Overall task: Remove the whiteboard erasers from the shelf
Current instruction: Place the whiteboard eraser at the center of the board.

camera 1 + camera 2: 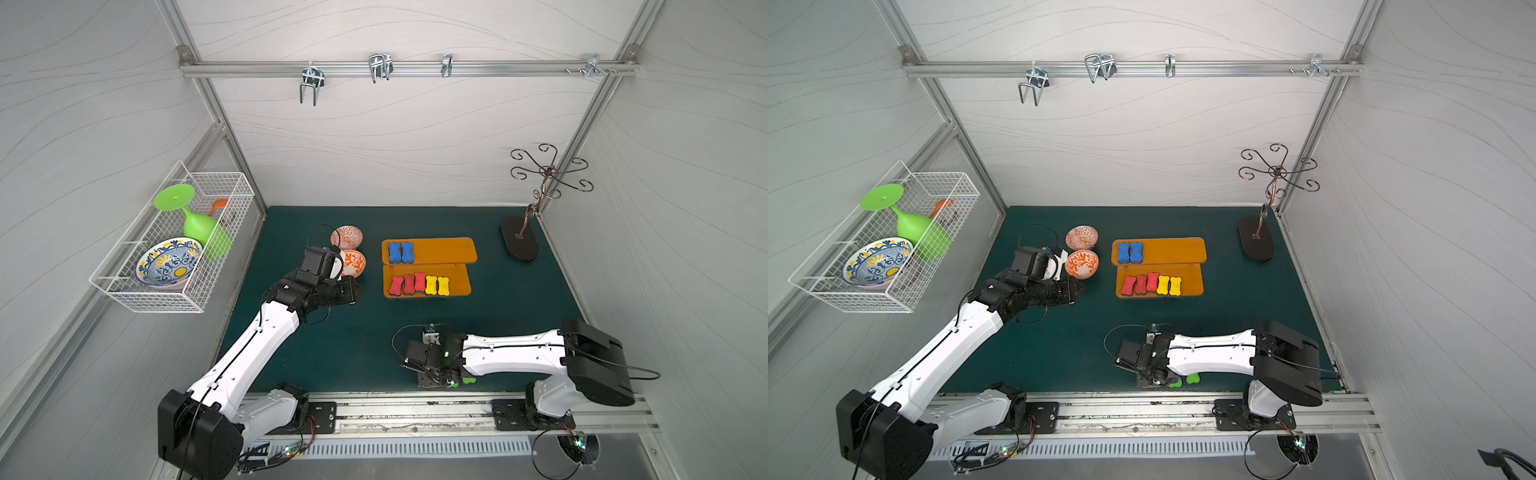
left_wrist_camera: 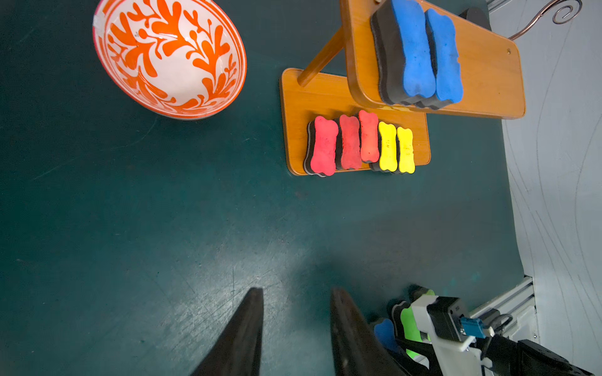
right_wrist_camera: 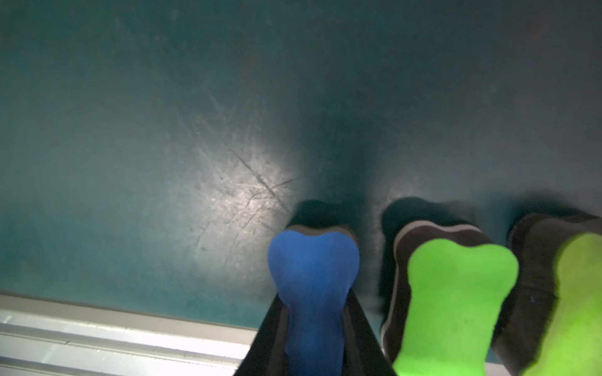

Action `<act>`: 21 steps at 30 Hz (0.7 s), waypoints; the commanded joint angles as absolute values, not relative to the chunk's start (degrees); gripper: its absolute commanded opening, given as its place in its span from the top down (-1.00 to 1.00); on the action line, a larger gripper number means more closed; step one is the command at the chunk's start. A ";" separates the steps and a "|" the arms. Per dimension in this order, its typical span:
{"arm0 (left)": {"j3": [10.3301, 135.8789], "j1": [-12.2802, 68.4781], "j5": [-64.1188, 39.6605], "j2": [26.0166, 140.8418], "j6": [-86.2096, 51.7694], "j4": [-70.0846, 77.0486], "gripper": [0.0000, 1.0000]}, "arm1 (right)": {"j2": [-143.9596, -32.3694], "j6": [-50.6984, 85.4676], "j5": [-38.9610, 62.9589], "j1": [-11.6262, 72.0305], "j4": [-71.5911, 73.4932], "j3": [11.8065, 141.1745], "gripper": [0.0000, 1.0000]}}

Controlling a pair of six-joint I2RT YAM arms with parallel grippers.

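1. My right gripper (image 3: 315,294) is clenched on a blue eraser (image 3: 312,257), low over the green mat (image 3: 130,130). I cannot tell whether it touches down.
2. My left gripper (image 2: 294,293) is released, with nothing between its jaws, and hovers over bare mat facing the shelf (image 1: 444,249).
3. Just beside the blue eraser, two green erasers (image 3: 456,293) lie on the mat, off the shelf. I judge three of ten done, or nearly.
4. Seven are left. Two blue erasers (image 1: 400,252) sit on the upper tier. Three red erasers (image 1: 409,284) and two yellow erasers (image 1: 437,286) stand packed side by side on the lower tier.
5. The front rail (image 3: 97,325) runs near my drop spot, so there is little room on that side.
6. The upper board overhangs the back of the lower row, so I judge a front approach cleaner.
7. The patterned bowl (image 2: 169,58) sits near my left arm. Open mat lies between the shelf and both grippers.
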State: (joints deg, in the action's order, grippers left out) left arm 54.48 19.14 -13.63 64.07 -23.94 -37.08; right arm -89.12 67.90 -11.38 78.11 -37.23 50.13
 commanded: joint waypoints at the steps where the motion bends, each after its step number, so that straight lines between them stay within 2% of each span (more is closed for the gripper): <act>1: 54.39 18.81 -12.94 63.19 -22.79 -36.19 0.24 | -90.83 67.30 -9.77 77.39 -36.52 49.51 0.57; 5: 54.34 18.81 -13.10 63.36 -22.81 -36.09 0.24 | -91.13 67.76 -8.66 76.51 -35.43 48.63 0.35; 21: 54.34 18.81 -13.00 63.19 -22.77 -36.13 0.24 | -90.81 68.03 -8.85 75.52 -35.76 48.17 0.31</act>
